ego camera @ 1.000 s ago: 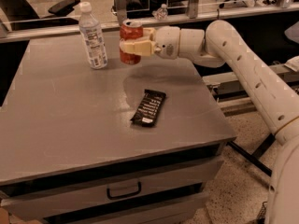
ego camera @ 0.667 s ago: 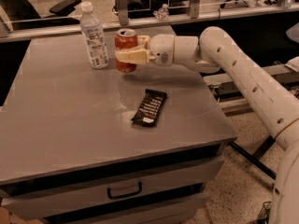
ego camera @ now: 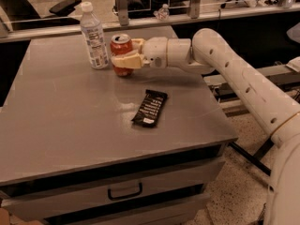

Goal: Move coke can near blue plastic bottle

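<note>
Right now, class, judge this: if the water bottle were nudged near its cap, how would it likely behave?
The water bottle stands tall on a narrow base, so it would probably tip rather than slide. Being round, it might then roll across the table. The gripper clasps the coke can beside it.

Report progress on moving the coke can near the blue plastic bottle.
Done: the coke can stands right beside the blue plastic bottle at the back of the table. In hand: the gripper is clamped on the can. Left: let go and pull away.
</note>
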`<state>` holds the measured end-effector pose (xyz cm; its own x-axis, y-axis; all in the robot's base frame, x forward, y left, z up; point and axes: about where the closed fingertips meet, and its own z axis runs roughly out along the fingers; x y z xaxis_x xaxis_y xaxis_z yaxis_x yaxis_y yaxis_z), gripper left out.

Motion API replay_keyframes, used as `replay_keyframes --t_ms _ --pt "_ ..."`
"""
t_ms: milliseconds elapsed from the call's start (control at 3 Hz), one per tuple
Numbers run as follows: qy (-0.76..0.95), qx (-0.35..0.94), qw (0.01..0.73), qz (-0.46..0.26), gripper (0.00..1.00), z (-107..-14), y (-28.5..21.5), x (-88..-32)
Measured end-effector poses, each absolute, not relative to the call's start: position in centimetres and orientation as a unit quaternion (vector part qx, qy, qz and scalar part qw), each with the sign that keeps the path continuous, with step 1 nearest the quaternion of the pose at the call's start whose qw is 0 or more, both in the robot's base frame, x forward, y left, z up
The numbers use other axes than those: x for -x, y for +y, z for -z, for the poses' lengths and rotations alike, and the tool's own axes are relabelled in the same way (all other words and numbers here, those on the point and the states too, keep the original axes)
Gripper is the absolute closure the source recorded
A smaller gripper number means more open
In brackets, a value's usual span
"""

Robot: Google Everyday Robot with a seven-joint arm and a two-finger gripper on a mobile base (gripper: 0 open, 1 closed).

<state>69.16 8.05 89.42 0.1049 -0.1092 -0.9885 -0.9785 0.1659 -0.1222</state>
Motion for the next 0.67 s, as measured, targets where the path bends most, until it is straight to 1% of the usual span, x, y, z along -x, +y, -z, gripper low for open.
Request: replay_keyframes --t_ms 333,667 --pt "0.537 0.516 0.547 -0.383 1.0 -89.1 8.5 -70.3" --pt "0.55 0.514 0.544 -0.369 0.88 -88.7 8.9 -71.5"
